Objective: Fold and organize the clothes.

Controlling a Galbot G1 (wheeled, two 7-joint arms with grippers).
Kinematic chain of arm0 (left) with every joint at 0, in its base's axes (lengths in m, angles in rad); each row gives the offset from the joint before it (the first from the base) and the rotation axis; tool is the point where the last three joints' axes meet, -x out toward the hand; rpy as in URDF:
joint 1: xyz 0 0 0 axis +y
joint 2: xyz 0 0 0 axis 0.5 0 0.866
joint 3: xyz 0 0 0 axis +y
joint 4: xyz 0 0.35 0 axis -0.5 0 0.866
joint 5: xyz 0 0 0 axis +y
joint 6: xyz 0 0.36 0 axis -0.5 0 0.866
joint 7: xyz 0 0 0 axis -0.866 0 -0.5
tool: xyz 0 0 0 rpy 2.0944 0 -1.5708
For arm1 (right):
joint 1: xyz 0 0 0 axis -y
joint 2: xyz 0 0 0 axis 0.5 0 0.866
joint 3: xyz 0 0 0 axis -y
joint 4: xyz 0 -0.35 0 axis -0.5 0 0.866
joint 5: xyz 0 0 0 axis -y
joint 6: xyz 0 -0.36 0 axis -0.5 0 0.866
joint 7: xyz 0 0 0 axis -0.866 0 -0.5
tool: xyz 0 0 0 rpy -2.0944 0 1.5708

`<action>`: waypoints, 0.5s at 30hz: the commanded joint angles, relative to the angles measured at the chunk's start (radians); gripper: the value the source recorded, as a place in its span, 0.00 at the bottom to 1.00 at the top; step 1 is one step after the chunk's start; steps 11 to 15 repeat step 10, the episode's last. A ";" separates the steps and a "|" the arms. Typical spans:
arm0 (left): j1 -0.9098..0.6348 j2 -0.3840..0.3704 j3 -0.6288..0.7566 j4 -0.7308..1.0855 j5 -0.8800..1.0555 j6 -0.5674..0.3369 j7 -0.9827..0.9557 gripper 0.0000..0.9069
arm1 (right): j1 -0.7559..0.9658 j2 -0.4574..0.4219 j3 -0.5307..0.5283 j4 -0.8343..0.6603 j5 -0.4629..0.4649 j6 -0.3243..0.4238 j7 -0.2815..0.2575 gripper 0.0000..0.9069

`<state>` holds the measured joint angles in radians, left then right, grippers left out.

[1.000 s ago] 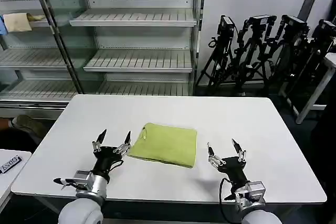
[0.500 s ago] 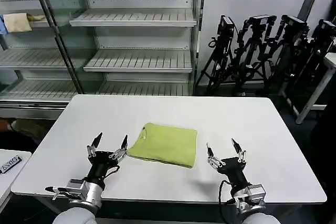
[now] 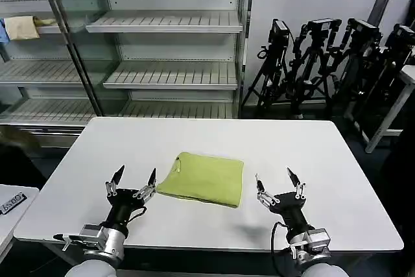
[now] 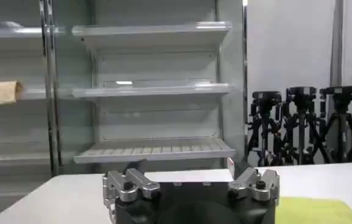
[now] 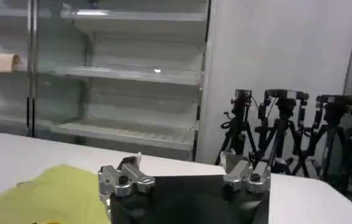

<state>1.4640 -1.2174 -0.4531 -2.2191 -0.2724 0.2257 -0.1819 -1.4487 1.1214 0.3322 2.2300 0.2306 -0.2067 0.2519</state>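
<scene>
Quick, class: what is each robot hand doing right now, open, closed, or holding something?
Left hand: open, empty, beside the folded lime shirt.
Right hand: open, empty.

I see lime shirt (image 3: 203, 179) folded, flat on white table (image 3: 311, 154), lying betw. my two grippers. L gripper (image 3: 133, 182) just beside shirt's edge, fingers spread, not touching. R gripper (image 3: 277, 185) near opposite edge, small gap, fingers spread too. Shelving (image 3: 162, 50), tripods (image 3: 324, 63) beyond table.
</scene>
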 commanded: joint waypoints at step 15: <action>0.004 -0.007 -0.001 0.000 0.004 -0.002 0.007 1.00 | 0.007 0.000 0.007 -0.001 0.009 -0.010 -0.019 1.00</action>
